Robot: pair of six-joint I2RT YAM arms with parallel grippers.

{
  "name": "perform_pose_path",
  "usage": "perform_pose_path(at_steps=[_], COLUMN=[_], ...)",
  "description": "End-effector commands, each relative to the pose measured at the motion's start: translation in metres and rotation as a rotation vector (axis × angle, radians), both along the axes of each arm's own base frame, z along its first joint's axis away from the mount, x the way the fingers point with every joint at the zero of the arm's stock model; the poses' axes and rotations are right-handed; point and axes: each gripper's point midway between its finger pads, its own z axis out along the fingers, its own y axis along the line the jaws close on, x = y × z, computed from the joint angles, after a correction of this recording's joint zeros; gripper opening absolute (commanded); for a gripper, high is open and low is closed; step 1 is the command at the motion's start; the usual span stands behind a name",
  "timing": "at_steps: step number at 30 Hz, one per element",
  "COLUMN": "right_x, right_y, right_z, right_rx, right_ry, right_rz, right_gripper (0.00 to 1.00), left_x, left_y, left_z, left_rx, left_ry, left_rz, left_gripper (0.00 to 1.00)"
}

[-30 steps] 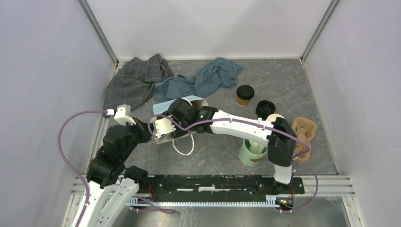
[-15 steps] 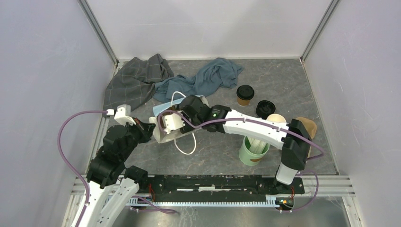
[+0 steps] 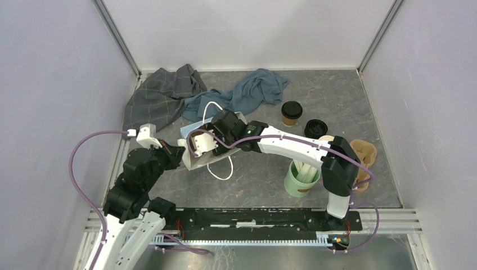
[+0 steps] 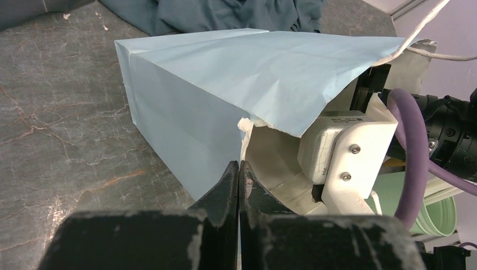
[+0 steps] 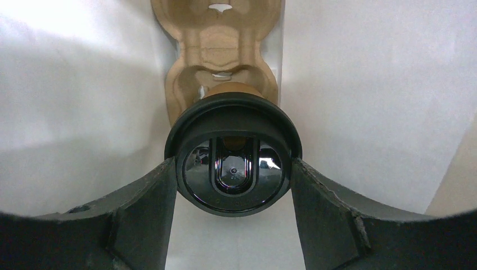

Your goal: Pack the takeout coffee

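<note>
We note right gripper point(image 5: 233, 175), clamping black-lidded brown kraft cup point(image 5: 233, 126), now farther inside pale-blue paper bag point(image 4: 185, 95); left gripper point(image 4: 239, 174) pinches rim; release nears.

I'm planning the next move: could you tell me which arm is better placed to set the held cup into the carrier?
Right. The right hand holds the cup inside the bag, right at the carrier. The left hand is shut on the bag's edge, holding it open.

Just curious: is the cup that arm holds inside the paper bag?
Inside. The white bag surrounds the lidded cup; a carrier lies beyond.
</note>
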Motion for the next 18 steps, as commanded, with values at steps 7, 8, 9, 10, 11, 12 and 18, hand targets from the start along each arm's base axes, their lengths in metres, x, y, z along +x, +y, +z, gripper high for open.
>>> perform_pose_path(at_steps=[7, 8, 9, 10, 11, 12, 18], right_x=[0.008, 0.009, 0.010, 0.010, 0.010, 0.011, 0.013], right_y=[0.024, 0.023, 0.023, 0.023, 0.024, 0.024, 0.025], right_z=[0.003, 0.003, 0.001, -0.001, -0.003, -0.006, -0.016], right_rx=[0.107, 0.108, 0.109, 0.107, 0.104, 0.101, 0.106], right_ry=[-0.001, -0.009, -0.011, -0.011, -0.008, -0.005, 0.009], right_rz=[0.022, 0.016, 0.014, 0.013, 0.015, 0.014, -0.001], right_gripper=[0.00, 0.00, 0.00, 0.00, 0.00, 0.00, 0.00], left_x=[0.004, 0.004, 0.003, 0.003, 0.003, 0.003, 0.003], left_y=[-0.005, -0.005, -0.005, -0.006, -0.006, -0.006, -0.005], left_z=[0.017, 0.017, 0.017, 0.018, 0.019, 0.019, 0.019], left_rx=[-0.026, -0.026, -0.027, -0.028, -0.029, -0.029, -0.024], left_ry=[-0.017, -0.017, -0.015, -0.018, -0.019, -0.020, -0.013], left_rz=[-0.007, -0.009, -0.012, -0.014, -0.015, -0.015, -0.015], left_gripper=[0.02, 0.02, 0.02, 0.02, 0.02, 0.02, 0.02])
